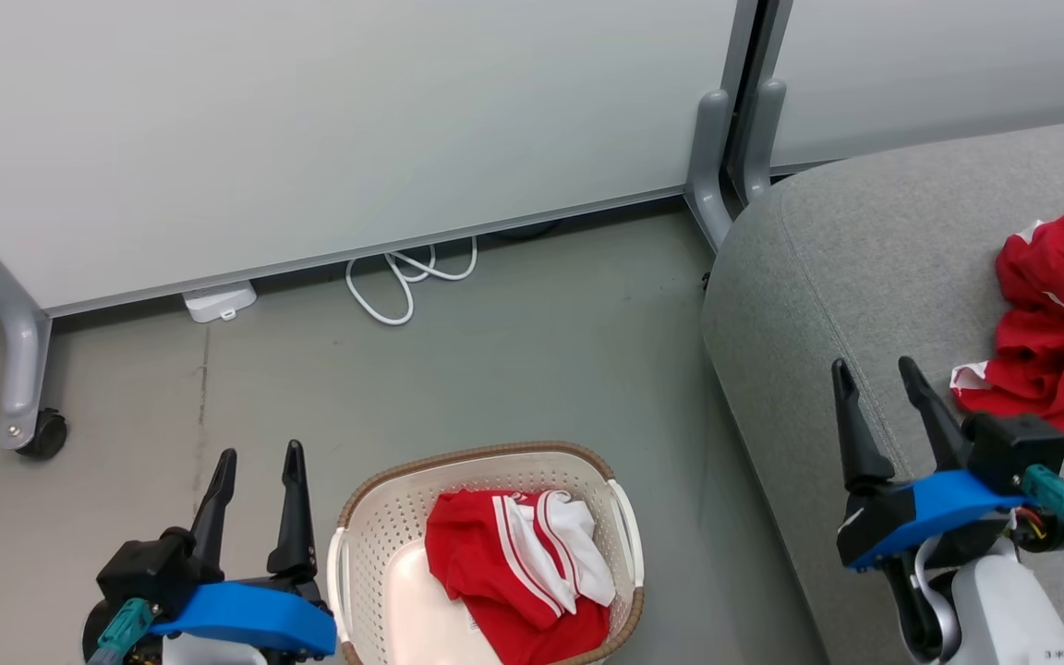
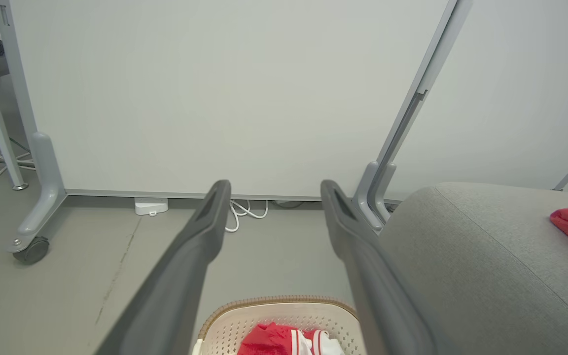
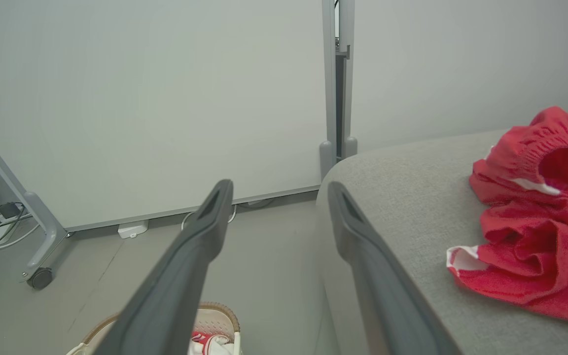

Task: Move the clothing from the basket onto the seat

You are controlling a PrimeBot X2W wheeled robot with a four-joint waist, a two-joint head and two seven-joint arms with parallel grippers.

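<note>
- Large light-grey upholstered seat (image 1: 864, 277), right of the oval cream perforated plastic basket (image 1: 486, 454): one crumpled red-and-white garment (image 1: 1058, 342) lies on it (half done, I judge).
- In the basket: the second red striped garment (image 1: 513, 573), left to move.
- Left gripper (image 1: 260, 450) just left of the basket, right gripper (image 1: 872, 364) over the seat's rounded edge: both spread, empty; open floor (image 1: 532, 351) beyond the basket.
</note>
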